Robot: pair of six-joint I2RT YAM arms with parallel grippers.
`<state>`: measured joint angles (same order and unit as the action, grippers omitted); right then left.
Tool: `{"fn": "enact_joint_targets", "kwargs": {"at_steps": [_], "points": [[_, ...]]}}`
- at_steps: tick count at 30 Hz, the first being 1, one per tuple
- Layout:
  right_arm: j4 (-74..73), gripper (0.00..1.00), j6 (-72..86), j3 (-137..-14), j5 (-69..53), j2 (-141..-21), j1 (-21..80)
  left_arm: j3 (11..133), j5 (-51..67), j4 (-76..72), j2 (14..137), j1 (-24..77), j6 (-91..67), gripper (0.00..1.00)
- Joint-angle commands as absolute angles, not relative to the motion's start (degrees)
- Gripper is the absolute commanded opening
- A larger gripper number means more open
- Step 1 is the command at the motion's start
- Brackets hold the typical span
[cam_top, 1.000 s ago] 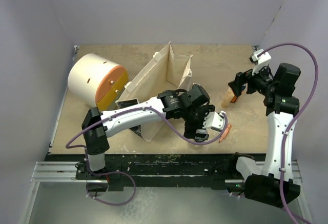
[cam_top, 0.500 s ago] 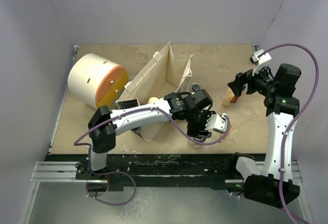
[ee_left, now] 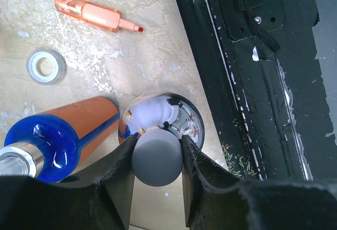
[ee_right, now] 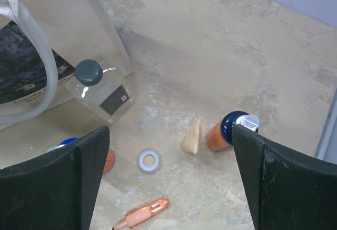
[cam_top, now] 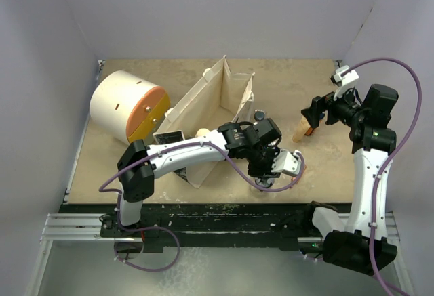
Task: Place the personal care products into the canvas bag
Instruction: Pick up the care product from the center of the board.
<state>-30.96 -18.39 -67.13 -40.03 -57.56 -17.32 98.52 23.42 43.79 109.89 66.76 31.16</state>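
Clear bottle (ee_left: 158, 115) with round grey cap (ee_left: 157, 157), standing upright.

Overhead looking down, left wrist close, right wrist higher, both apparently sharing white ring (ee_left: 46, 67)

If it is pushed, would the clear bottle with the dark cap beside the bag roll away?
Probably not: the clear bottle shows flat sides, so it should slide rather than roll. Its glossy walls may be slippery to grip. It looks rigid, hardly floppy.
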Motion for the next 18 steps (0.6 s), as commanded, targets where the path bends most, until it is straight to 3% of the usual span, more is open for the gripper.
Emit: {"fn": "enact_joint_targets", "kwargs": {"at_steps": [1, 5, 6, 18], "points": [[-30.0, 1.00, -17.8, -67.3, -41.6, -56.3, -17.7, 100.9, 27.0, 44.7, 109.8, 66.8, 32.5, 0.28], [-30.3, 1.00, -17.8, -67.5, -41.6, -56.7, -17.8, 102.9, 26.9, 46.8, 108.3, 66.8, 33.2, 0.02], [-30.3, 1.00, -17.8, -67.5, -41.5, -56.7, -17.8, 103.4, 26.7, 47.4, 107.6, 66.8, 33.5, 0.00], [-30.7, 1.00, -17.8, -67.9, -41.0, -58.0, -17.8, 107.6, 26.5, 54.8, 97.8, 66.5, 37.7, 0.00]]}}
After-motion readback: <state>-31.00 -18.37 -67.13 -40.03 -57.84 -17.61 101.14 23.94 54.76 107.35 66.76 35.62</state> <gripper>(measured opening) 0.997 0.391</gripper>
